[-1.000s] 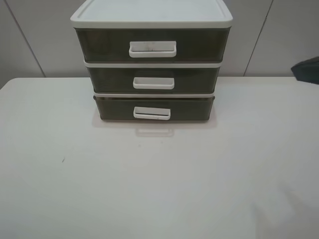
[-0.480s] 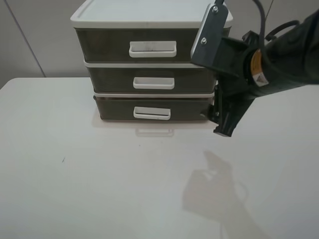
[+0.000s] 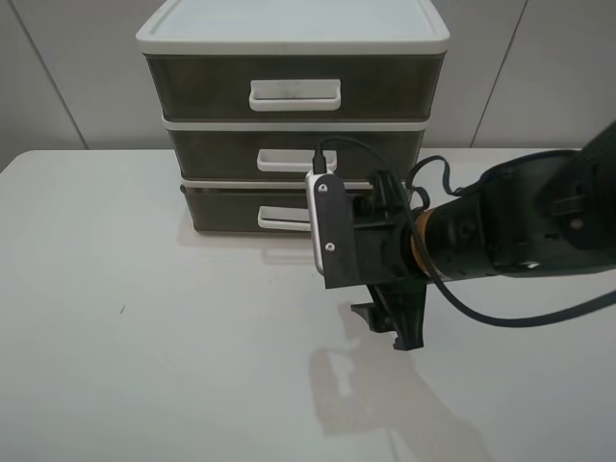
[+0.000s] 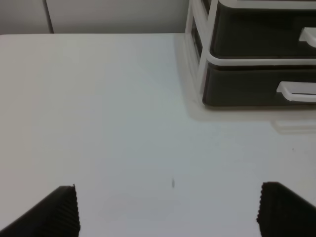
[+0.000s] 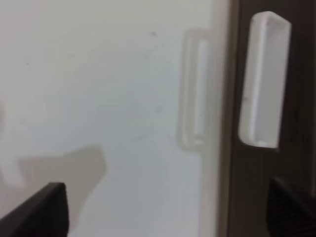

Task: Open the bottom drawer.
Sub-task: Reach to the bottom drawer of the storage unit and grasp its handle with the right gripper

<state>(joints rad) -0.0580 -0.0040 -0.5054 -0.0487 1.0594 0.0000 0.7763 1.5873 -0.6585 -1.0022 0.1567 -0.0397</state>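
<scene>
The bottom drawer is the lowest tier of the three-drawer unit, smoky brown, and it looks shut. Its white loop handle is partly hidden behind my right arm. My right gripper hangs open and empty just above the table, in front of the drawer's right half and short of it. In the right wrist view the handle stands on the dark drawer front, beyond the open right gripper. My left gripper is open and empty, far back from the drawer and its handle.
The middle drawer and the taller top drawer sit above under a white lid. The unit stands at the back of a white table. A grey wall is behind. The right arm's body stretches in from the right.
My right arm has come in from the right, swung down and left, and now hangs low in front of the bottom drawer. The drawers have not moved.
</scene>
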